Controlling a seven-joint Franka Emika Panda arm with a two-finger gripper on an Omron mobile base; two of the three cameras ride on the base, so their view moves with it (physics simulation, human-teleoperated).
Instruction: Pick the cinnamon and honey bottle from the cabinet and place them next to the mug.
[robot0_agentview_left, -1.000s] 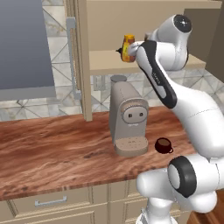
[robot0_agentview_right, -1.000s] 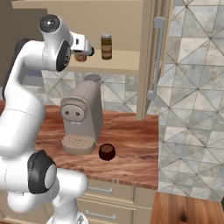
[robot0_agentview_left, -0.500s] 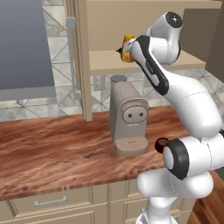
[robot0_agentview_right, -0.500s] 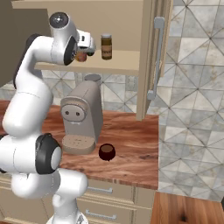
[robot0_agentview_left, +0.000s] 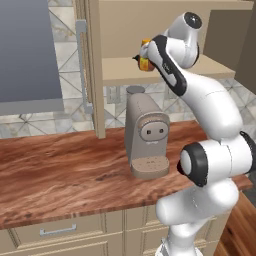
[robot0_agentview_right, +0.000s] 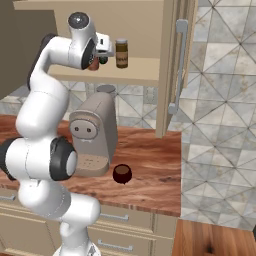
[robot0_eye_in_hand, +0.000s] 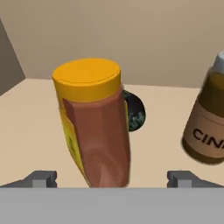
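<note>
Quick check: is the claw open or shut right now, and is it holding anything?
Claw: open, holding nothing; its fingertips stand wide on either side of the small orange-yellow honey bottle with the yellow label on the beige cabinet shelf.

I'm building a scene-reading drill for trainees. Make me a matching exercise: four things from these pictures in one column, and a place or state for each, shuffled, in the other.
Things:
1. honey bottle
2. cinnamon
3. mug
4. gripper

Places or states:
A. on the wooden counter, beside the coffee machine
B. open, its fingertips to either side of a bottle
C. on the cabinet shelf, beside and clear of the open gripper
D. on the cabinet shelf, between the open fingertips

Pairs: 1-D, 2-C, 3-A, 4-B
</note>
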